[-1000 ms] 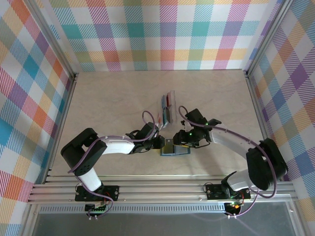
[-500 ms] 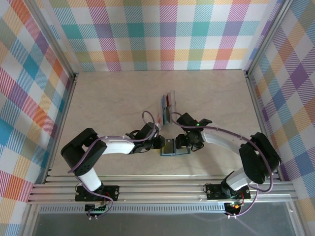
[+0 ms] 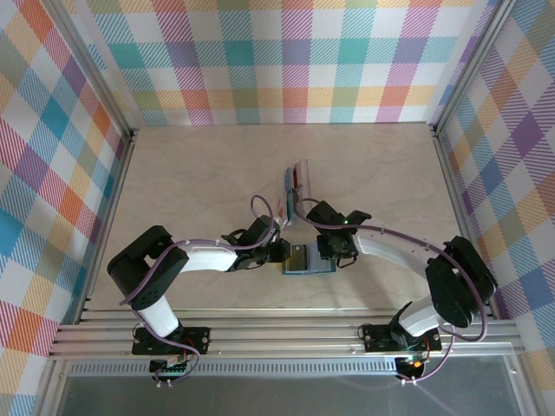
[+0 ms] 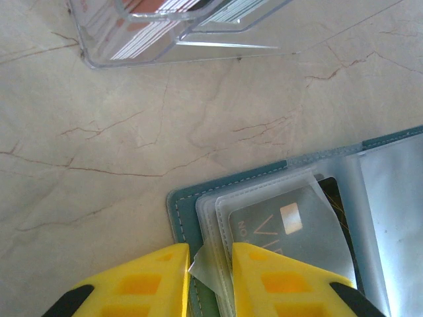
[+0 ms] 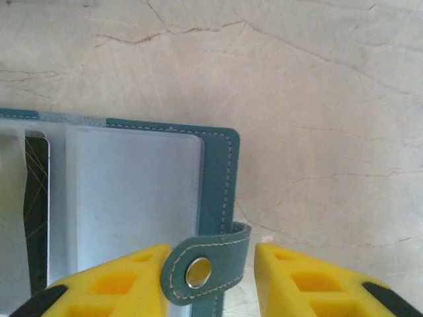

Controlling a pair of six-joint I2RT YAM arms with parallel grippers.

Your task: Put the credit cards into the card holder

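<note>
In the top view, the right arm is folding in toward the middle of the table (image 3: 191,191). A second ago its wrist was standing further out, and now the right gripper (image 3: 334,253) is sitting over the right end of the open card holder (image 3: 309,265). The left gripper (image 3: 282,251) is staying where it was, at the holder's left end. The remaining credit cards (image 3: 297,182) are waiting in a clear tray (image 3: 291,198) just beyond the holder.

In the left wrist view, the left gripper (image 4: 210,267) is standing with its jaws slightly apart. A corner of the clear sleeve (image 4: 200,267) is lying in the gap, but I cannot tell whether it is being pinched. The teal card holder (image 4: 180,214) is lying open, and a grey chip card (image 4: 284,228) is already sitting in a pocket.

In the right wrist view, the right gripper (image 5: 213,274) is closing on the snap strap (image 5: 205,267), with both fingers meeting its ends. A black card (image 5: 36,185) is showing under the sleeves of the holder (image 5: 215,172).

With both ends steadied, the holder is probably being readied for another card.
</note>
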